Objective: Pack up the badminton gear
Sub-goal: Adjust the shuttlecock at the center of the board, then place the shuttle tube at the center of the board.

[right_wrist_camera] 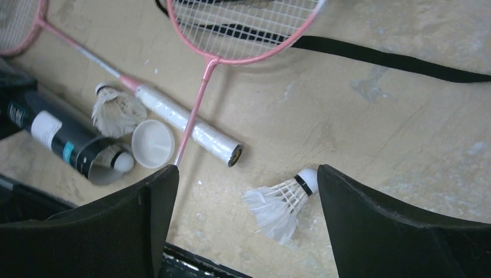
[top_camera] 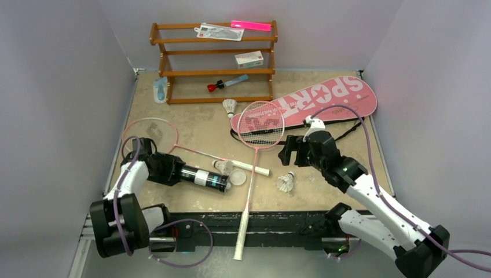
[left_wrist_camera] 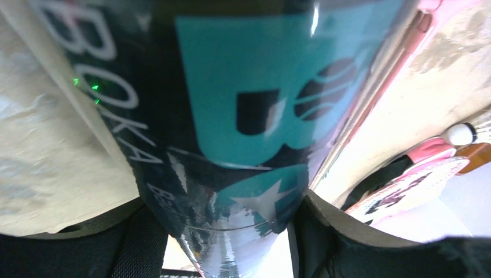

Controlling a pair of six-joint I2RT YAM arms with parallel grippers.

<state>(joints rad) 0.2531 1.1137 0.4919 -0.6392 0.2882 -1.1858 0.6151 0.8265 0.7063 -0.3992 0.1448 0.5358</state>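
The black tube (top_camera: 200, 176) lies on its side on the table (top_camera: 191, 124). Its middle is pinched between the fingers (left_wrist_camera: 136, 243) of the left gripper (top_camera: 168, 169), which press on both its sides. Out past that gripper's tips, the cork of a tucked shuttlecock (right_wrist_camera: 120, 160) shows inside the tube's open mouth. A white cap (right_wrist_camera: 153, 143) lies just beside the mouth, with a second shuttlecock (right_wrist_camera: 116, 110) next to it.

The right gripper (right_wrist_camera: 248, 174) hangs over the table with its fingers (right_wrist_camera: 399, 231) spread wide, holding nothing. A loose shuttlecock (right_wrist_camera: 284, 202) lies on the table under the gap, nearer the right-hand finger, with its cork on the far side.

Ahead and to the left of this gripper lies the white handle of the first racket (right_wrist_camera: 194, 126). The second racket (right_wrist_camera: 243, 29) has its head straight ahead of the gripper. Its pink shaft crosses over that handle and runs back past the left-hand finger. In the top view its handle sticks out over the table's near edge.

Beyond the right gripper lies the pink bag (top_camera: 324, 98), with the second racket's head partly on it and a black strap (right_wrist_camera: 376, 58) trailing beside it. A far shuttlecock (top_camera: 231, 106) sits by the foot of the wooden rack (top_camera: 214, 58).
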